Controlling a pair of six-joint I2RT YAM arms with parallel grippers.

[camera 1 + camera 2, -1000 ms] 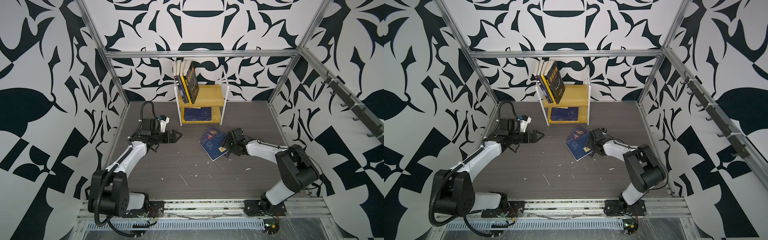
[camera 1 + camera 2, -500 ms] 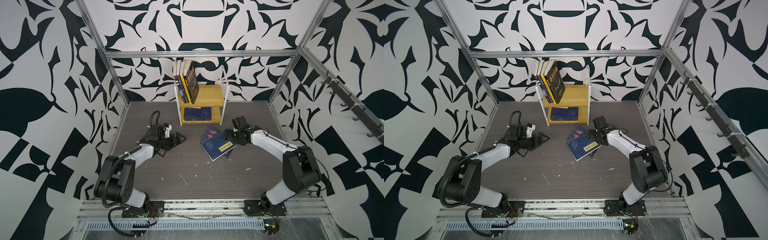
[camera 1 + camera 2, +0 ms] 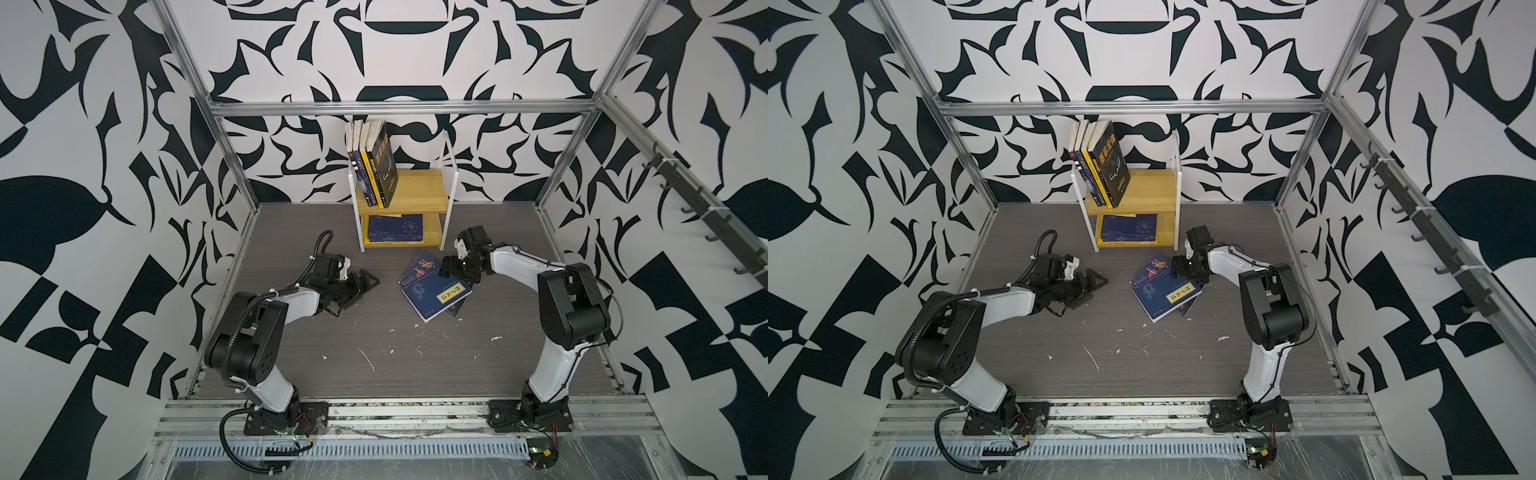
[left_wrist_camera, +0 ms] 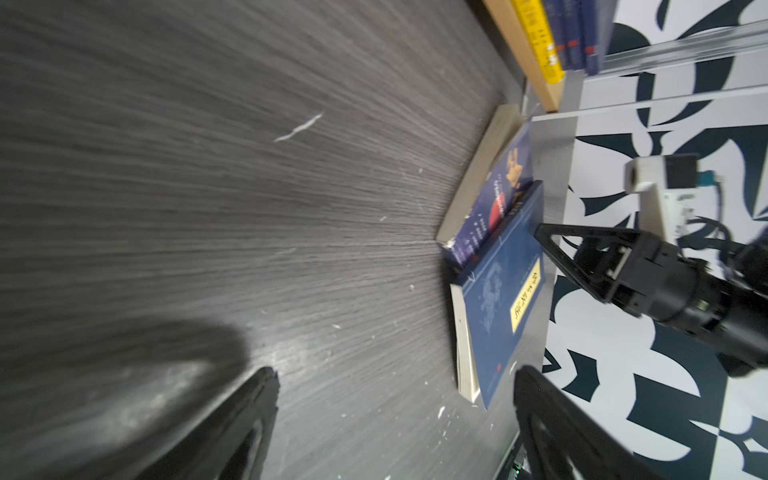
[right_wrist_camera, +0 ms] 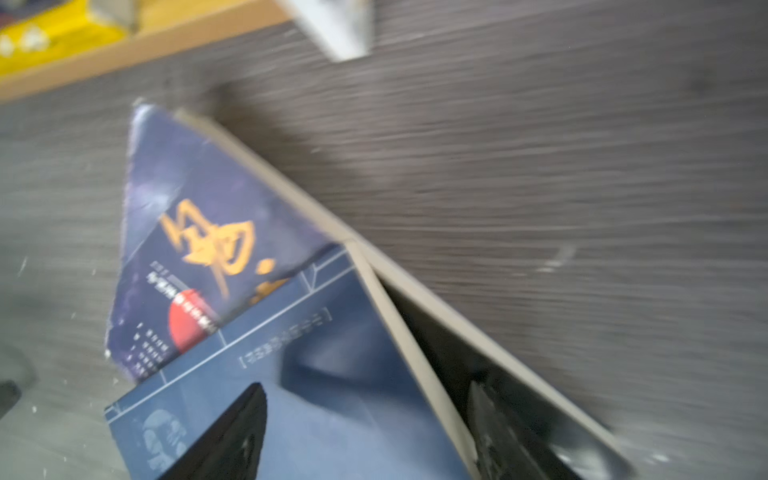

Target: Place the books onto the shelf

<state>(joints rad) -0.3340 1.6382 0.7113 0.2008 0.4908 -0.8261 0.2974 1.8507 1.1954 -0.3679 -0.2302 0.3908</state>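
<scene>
Right gripper [image 3: 449, 269] straddles the far edge of the navy book [image 3: 432, 297], jaws apart and not clamped.
One finger [image 5: 232, 428] is over the cover, the other beside the page edge. The book lies on a purple-blue book [image 3: 419, 266] on the table [image 3: 374, 340], just near of the shelf [image 3: 419, 191]. The left gripper [image 3: 362, 289] is spread and empty, well to the left. More books [image 3: 372, 166] are already shelved.

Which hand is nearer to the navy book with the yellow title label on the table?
Right. The right hand sits at the navy book's edge, open around it; the left hand lies apart from it, across bare table.
</scene>
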